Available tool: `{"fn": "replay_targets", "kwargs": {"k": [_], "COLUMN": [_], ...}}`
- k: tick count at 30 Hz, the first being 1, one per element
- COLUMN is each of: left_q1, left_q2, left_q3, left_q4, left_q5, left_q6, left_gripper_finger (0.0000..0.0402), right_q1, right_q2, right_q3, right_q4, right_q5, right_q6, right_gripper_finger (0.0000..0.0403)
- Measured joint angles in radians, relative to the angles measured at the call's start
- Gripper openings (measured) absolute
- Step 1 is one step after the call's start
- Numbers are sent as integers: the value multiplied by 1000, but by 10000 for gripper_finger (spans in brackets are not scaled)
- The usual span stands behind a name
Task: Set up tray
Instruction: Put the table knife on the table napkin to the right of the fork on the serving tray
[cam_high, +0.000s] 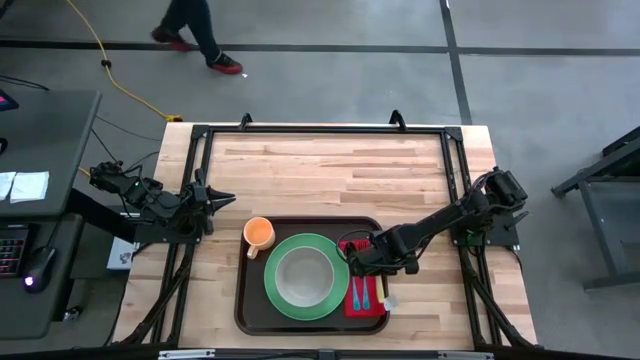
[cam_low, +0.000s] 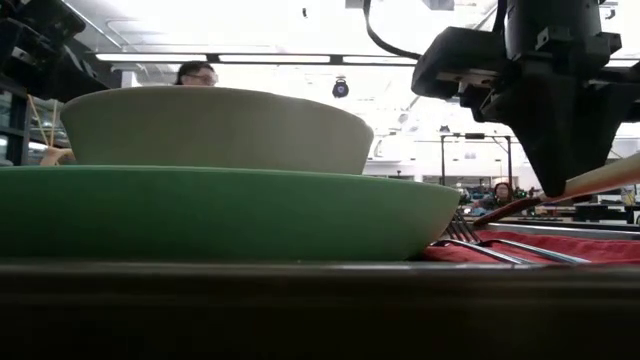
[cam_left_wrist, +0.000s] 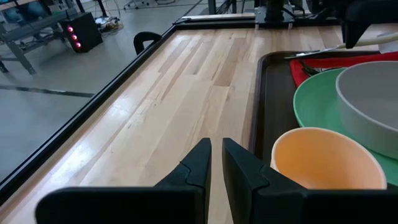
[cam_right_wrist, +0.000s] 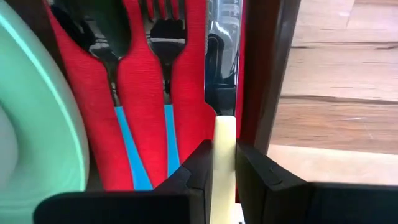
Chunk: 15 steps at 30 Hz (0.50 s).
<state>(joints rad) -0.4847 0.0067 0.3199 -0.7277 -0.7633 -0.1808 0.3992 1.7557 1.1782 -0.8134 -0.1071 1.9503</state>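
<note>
From where I'm standing the right gripper is the one doing the work, jaws clamped on the cream handle of a knife right at the tray's right rim. That's where I'd worry. The knife sits over the red napkin's right part, beside the raised rim, so if it gets let go while tilted, my guess is the handle ends up riding on the rim or sliding out onto the bench. A sideways nudge could also bunch the napkin and knock the fork and spoon, which lie side by side with their blue handles lined up neatly.

The tray itself sits on the bench's near half, roughly centred between the arms, flat, long axis running left to right across the bench. Cutlery lies across that, along the short way.

Further in, the green plate with the pale bowl sits mid-tray, close to the napkin, so an overshoot could clip the plate edge. The orange cup is at the tray's far left corner.

Off to the side, the left gripper hovers over bare bench just beside that cup, jaws nearly together with a slim gap, holding nothing. If it swings in carelessly the cup probably tips.
</note>
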Motion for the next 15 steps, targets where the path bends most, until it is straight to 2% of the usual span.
{"fn": "replay_targets", "kwargs": {"k": [15], "left_q1": [0], "left_q2": [0], "left_q3": [0], "left_q4": [0], "left_q5": [3], "left_q6": [0], "left_gripper_finger": [69], "right_q1": [0], "right_q2": [0], "right_q3": [-33], "right_q4": [55], "right_q5": [2], "right_q6": [2], "right_gripper_finger": [36]}}
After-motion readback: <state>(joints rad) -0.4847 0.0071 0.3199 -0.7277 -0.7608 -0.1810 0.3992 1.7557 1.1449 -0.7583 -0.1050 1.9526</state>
